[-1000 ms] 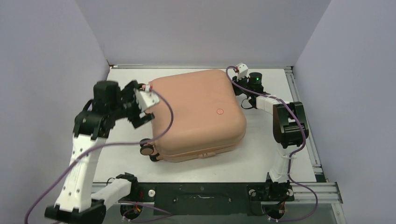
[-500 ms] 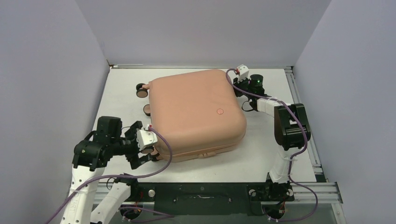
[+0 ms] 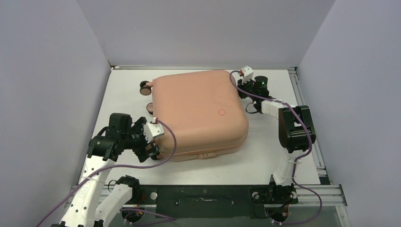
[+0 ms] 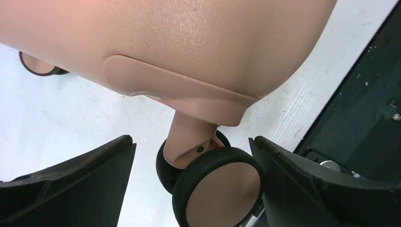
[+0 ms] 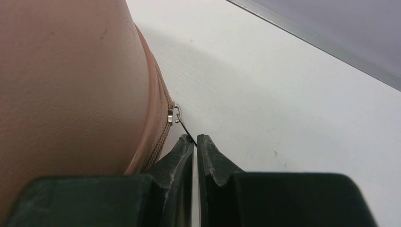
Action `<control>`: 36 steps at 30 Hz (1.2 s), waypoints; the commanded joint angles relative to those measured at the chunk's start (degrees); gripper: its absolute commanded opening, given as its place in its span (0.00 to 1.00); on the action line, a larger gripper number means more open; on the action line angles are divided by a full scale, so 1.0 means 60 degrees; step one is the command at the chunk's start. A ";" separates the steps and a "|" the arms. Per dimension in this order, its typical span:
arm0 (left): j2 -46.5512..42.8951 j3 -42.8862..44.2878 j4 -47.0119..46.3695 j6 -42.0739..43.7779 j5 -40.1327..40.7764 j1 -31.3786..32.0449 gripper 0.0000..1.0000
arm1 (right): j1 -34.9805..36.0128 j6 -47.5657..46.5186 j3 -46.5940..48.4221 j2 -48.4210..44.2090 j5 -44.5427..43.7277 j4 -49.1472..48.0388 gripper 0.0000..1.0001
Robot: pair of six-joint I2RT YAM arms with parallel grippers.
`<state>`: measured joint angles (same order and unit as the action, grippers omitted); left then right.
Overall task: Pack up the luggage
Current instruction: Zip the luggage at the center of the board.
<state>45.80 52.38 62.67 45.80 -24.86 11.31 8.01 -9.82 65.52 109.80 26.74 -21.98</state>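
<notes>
We see the salmon-pink luggage (image 3: 198, 113) lying closed and flat on the white table (image 3: 265, 161). The jaws of our left arm (image 3: 113, 139) stand wide apart, flanking a caster wheel (image 4: 217, 189) at its near left corner. The jaws of our right arm (image 3: 293, 127) are pressed together, pinching the thin zipper pull (image 5: 183, 125) at its far right corner.

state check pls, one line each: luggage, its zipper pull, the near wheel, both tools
luggage: shells closed together, lying flat, dot side up.
left tool: open, straddling the near caster wheel.
near caster wheel: between the open jaws, not clamped.
right tool: shut on the zipper pull.
zipper pull: pinched at the tool's tips, drawn away from the seam.
</notes>
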 commanded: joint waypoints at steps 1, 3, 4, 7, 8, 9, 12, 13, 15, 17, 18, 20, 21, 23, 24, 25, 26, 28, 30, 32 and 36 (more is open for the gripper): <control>-0.0175 0.0193 -0.1544 -0.0149 0.0373 -0.0047 0.96 | -0.0393 -0.0218 -0.0090 -0.0502 -0.1034 -0.0317 0.05; 0.0058 0.0153 -0.1616 -0.0118 0.0382 -0.0040 0.98 | -0.0357 -0.0226 -0.0048 -0.0489 -0.1002 -0.0296 0.05; 0.0213 0.0098 -0.1674 -0.0077 0.0455 -0.0046 0.95 | -0.0341 -0.0221 -0.0039 -0.0491 -0.0987 -0.0287 0.05; 0.0492 -0.0054 -0.1865 0.0024 0.0894 -0.0049 0.61 | -0.0324 -0.0124 0.0015 -0.0512 -0.0897 -0.0242 0.05; 0.0553 -0.0122 -0.1921 0.0088 0.1145 -0.0041 0.51 | -0.0324 -0.0095 0.0002 -0.0558 -0.0841 -0.0215 0.05; 0.0588 -0.0218 -0.1959 0.0174 0.1392 -0.0040 0.41 | -0.0304 -0.0095 -0.0013 -0.0604 -0.0795 -0.0147 0.05; 0.0613 -0.0610 -0.2321 0.0371 0.2308 -0.0092 0.20 | -0.0261 -0.0127 -0.0156 -0.0849 -0.0623 -0.0017 0.05; 0.0606 -0.0722 -0.2485 0.0439 0.2618 -0.0147 0.18 | -0.0232 -0.0162 -0.0217 -0.0963 -0.0576 0.0055 0.05; 0.0606 -0.0841 -0.2799 0.0666 0.2871 -0.0435 0.09 | -0.0183 -0.0231 -0.0338 -0.1159 -0.0486 0.0133 0.05; 0.0672 -0.0863 -0.3008 0.1048 0.2819 -0.0922 0.07 | -0.0131 -0.0270 -0.0487 -0.1351 -0.0406 0.0210 0.05; 0.0747 -0.0856 -0.3126 0.1254 0.2784 -0.1258 0.06 | -0.0110 -0.0291 -0.0577 -0.1450 -0.0386 0.0247 0.05; 0.0979 -0.0733 -0.3345 0.1667 0.2575 -0.2236 0.04 | -0.0066 -0.0335 -0.0788 -0.1673 -0.0385 0.0266 0.05; 0.1165 -0.0633 -0.3402 0.1862 0.2367 -0.2696 0.02 | -0.0041 -0.0360 -0.0908 -0.1771 -0.0405 0.0265 0.05; 0.1606 -0.0334 -0.3534 0.2158 0.2052 -0.3507 0.01 | 0.0008 -0.0348 -0.1140 -0.1952 -0.0495 0.0243 0.05; 0.1840 -0.0171 -0.3646 0.2242 0.1927 -0.3862 0.01 | 0.0019 -0.0326 -0.1261 -0.2051 -0.0536 0.0205 0.05; 0.2208 -0.0003 -0.3764 0.2318 0.1816 -0.4165 0.01 | 0.0034 -0.0294 -0.1410 -0.2142 -0.0545 0.0118 0.05; 0.2510 0.0165 -0.3916 0.2321 0.1753 -0.4393 0.01 | 0.0061 -0.0230 -0.1604 -0.2243 -0.0559 0.0022 0.05; 0.3112 0.0493 -0.4446 0.2095 0.1907 -0.4573 0.01 | 0.0152 -0.0080 -0.1862 -0.2411 -0.0568 -0.0108 0.05; 0.3707 0.0781 -0.5082 0.1730 0.2072 -0.4605 0.02 | 0.0292 0.0085 -0.2098 -0.2549 -0.0561 -0.0190 0.05; 0.4330 0.1125 -0.5927 0.1092 0.2190 -0.4571 0.02 | 0.0502 0.0338 -0.2387 -0.2779 -0.0509 -0.0355 0.05; 0.6013 0.2400 -0.6581 -0.0082 0.2746 -0.4293 0.01 | 0.1016 0.0619 -0.3029 -0.3274 -0.0521 -0.0638 0.05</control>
<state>73.21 59.94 35.62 55.31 -19.33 -14.81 11.70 -8.84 49.74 94.96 25.19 -20.14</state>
